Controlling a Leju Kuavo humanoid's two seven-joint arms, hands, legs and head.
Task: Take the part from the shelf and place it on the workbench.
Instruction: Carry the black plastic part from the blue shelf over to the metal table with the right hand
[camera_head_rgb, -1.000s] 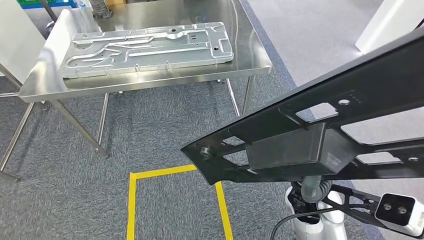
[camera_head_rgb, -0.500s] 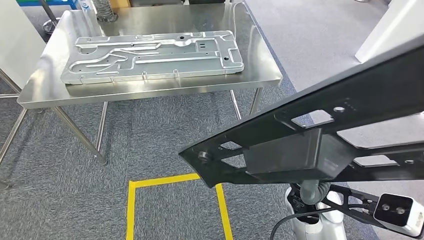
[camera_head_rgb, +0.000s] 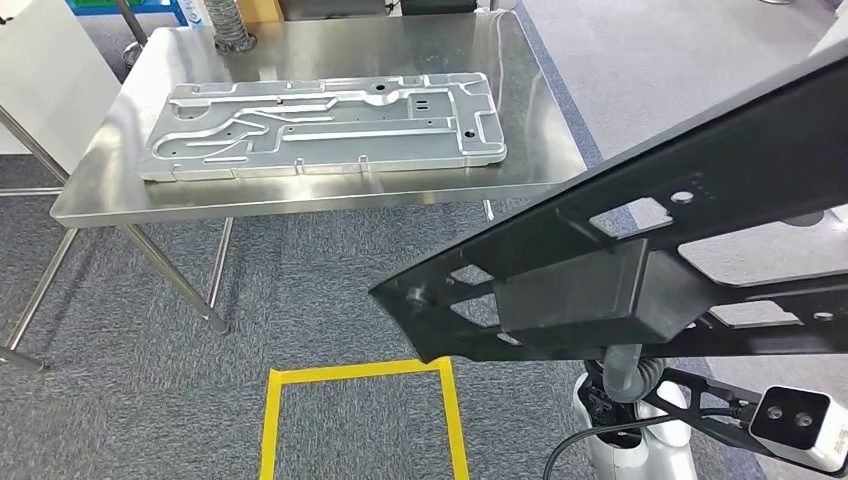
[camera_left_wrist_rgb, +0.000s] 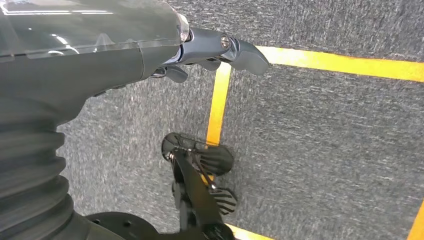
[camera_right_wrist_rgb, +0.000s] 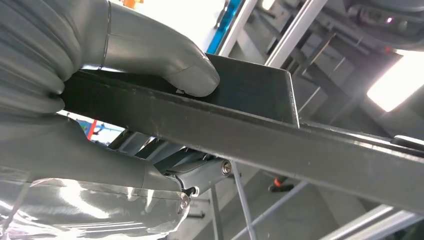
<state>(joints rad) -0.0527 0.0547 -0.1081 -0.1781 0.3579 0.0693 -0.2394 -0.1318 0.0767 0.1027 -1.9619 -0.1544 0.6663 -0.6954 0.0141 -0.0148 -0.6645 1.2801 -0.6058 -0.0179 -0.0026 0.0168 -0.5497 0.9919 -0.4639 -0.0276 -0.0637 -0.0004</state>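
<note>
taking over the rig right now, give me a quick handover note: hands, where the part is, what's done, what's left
Right hand: grips the black metal frame part, thumb pressed on its top face, fingers under it.
Left hand: holds nothing, hanging over the grey carpet near the yellow floor tape.
Part: off the shelf, carried in the air in front of the robot, not over the table.
Workbench: steel table ahead and to the left, with a silver stamped metal plate lying flat on it.
Done: pickup.
Left: close in on the workbench and set the part down on free surface beside the plate.
</note>
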